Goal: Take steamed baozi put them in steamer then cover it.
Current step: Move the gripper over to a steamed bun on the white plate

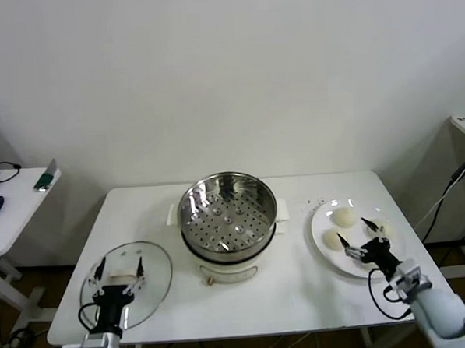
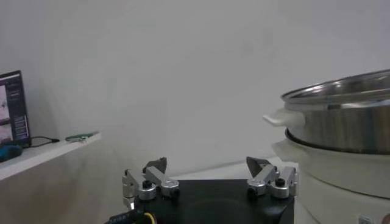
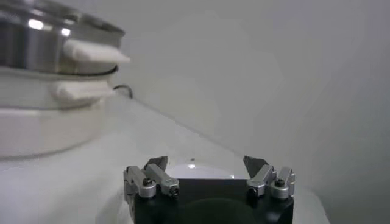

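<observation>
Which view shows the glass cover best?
The head view: the cover lies flat on the table's near left, with the open left gripper over its handle. Neither wrist view shows it at all.

Cream-white baozi [image 1: 343, 216], shiny perforated steel steamer [image 1: 227, 213], white plate [image 1: 323, 243], white table [image 1: 285, 288].

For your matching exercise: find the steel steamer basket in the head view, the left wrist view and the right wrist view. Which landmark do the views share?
Head view: the steamer sits mid-table, between the cover and the plate.
Left wrist view: steamer at the picture's right edge, beyond the left end effector.
Right wrist view: steamer in the upper left corner, beyond the right end effector.
Shared landmark: its white side handle.
</observation>
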Available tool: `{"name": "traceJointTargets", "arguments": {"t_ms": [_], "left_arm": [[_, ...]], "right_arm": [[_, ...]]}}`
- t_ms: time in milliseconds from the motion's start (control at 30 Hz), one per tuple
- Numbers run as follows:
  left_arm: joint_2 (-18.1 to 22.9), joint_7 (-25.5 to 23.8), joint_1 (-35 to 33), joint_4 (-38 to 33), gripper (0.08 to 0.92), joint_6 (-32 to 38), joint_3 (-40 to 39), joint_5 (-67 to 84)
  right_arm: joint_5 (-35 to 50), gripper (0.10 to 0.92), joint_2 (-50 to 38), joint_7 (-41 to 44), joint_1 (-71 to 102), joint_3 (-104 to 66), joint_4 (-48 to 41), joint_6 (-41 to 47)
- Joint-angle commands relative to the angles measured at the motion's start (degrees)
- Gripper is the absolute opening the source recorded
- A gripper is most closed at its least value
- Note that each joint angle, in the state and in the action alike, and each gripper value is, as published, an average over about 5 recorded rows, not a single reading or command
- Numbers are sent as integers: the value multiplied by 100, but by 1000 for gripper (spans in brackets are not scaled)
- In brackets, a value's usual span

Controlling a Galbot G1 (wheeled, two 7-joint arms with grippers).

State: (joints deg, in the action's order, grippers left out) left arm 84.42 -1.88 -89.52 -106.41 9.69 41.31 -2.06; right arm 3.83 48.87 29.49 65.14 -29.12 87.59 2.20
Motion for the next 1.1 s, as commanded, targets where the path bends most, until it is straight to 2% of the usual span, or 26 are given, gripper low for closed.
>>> {"name": "traceJointTargets", "arguments": {"t_ms": [33, 233, 400, 600, 1100], "left_arm": [[-14, 3, 4, 32, 823, 51, 2, 54], [15, 12, -17, 112, 823, 97, -52, 166], [-23, 15, -2, 123, 823, 75, -80, 286], [-107, 24, 16, 103, 823, -35, -26, 551], [-395, 102, 83, 289, 823, -165, 137, 731]], "right_arm": [[-515, 823, -1558, 1612, -1337, 911, -654, 469], [-843, 823, -1935, 2673, -3323, 2728, -1395, 400], [-1216, 823, -1644, 3223, -5256, 4504, -2625, -146], [-1457, 823, -1151, 3507, -6752, 6168, -3674, -503], [-2253, 823, 686, 3551, -7146, 6725, -5687, -967]]}}
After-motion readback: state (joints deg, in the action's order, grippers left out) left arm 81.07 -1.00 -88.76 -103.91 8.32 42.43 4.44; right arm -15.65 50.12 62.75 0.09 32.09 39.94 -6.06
